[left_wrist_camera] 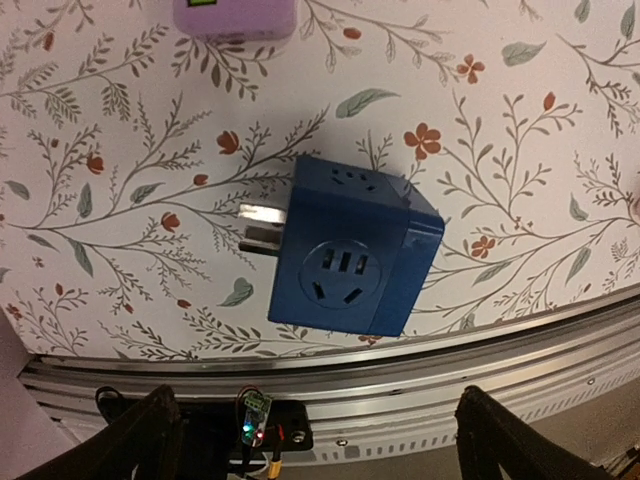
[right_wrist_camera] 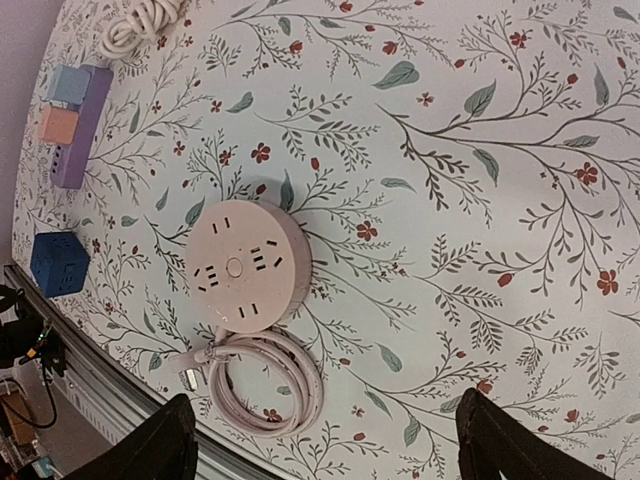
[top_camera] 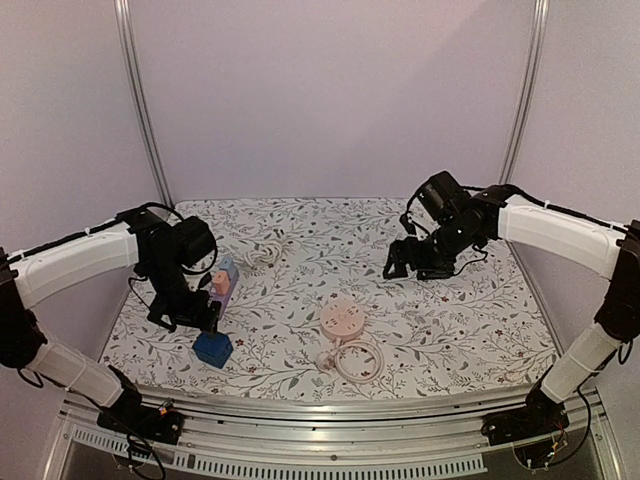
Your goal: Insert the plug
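A blue cube adapter [top_camera: 213, 348] lies on its side near the table's front left; in the left wrist view [left_wrist_camera: 350, 255] its metal prongs [left_wrist_camera: 262, 225] point left. My left gripper [top_camera: 193, 318] hangs just above and behind it, open and empty, and its fingertips [left_wrist_camera: 140, 440] frame the table's front rail. A purple power strip [top_camera: 225, 283] carrying a pink and a light-blue block lies just behind the cube. A round pink socket [top_camera: 341, 318] with its coiled cord [top_camera: 355, 358] sits mid-table. My right gripper [top_camera: 405, 262] is open and empty, raised at the back right.
The right wrist view shows the pink socket [right_wrist_camera: 245, 265], its cord coil [right_wrist_camera: 265, 375] with its plug [right_wrist_camera: 190, 375], the purple strip [right_wrist_camera: 72, 135] and the blue cube [right_wrist_camera: 58, 262]. A white coiled cable [top_camera: 262, 255] lies at the back. The metal front rail [left_wrist_camera: 400, 350] runs close to the cube.
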You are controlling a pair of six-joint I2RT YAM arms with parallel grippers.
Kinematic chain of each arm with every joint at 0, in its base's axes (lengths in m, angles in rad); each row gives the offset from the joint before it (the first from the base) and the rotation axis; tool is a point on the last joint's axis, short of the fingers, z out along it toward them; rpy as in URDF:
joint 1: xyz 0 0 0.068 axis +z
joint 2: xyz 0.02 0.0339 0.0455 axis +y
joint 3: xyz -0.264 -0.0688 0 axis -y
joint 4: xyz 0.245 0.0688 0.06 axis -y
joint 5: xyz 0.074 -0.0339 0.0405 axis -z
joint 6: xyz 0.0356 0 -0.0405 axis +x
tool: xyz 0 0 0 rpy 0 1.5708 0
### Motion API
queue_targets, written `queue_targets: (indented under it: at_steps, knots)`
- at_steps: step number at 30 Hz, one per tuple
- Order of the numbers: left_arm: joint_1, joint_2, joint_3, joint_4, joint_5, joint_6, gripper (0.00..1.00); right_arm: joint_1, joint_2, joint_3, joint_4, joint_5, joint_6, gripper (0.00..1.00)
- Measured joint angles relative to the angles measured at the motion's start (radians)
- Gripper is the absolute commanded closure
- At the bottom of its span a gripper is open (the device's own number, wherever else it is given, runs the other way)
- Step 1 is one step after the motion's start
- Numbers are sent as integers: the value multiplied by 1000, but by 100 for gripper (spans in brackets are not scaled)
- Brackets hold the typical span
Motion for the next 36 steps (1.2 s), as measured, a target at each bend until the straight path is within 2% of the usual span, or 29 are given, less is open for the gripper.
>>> queue_targets:
  at_steps: [12, 21, 23, 28, 31, 36]
  knots:
    - [-2, 216, -4, 97, 13, 167, 8, 0, -165, -51, -22, 88, -5, 11]
    - [-2, 273, -5, 142, 31, 208, 19, 0, -174, -74, -29, 103, 1, 12]
    - [-2, 283, -5, 145, 30, 213, 26, 0, -174, -74, -30, 103, 2, 12]
    - [0, 291, -8, 150, 36, 228, 57, 0, -174, -74, -32, 104, 2, 12]
    - [4, 290, -8, 152, 41, 229, 71, 0, -174, -74, -33, 104, 3, 12]
    - [4, 282, -8, 157, 45, 216, 75, 0, -174, -74, -35, 104, 8, 12]
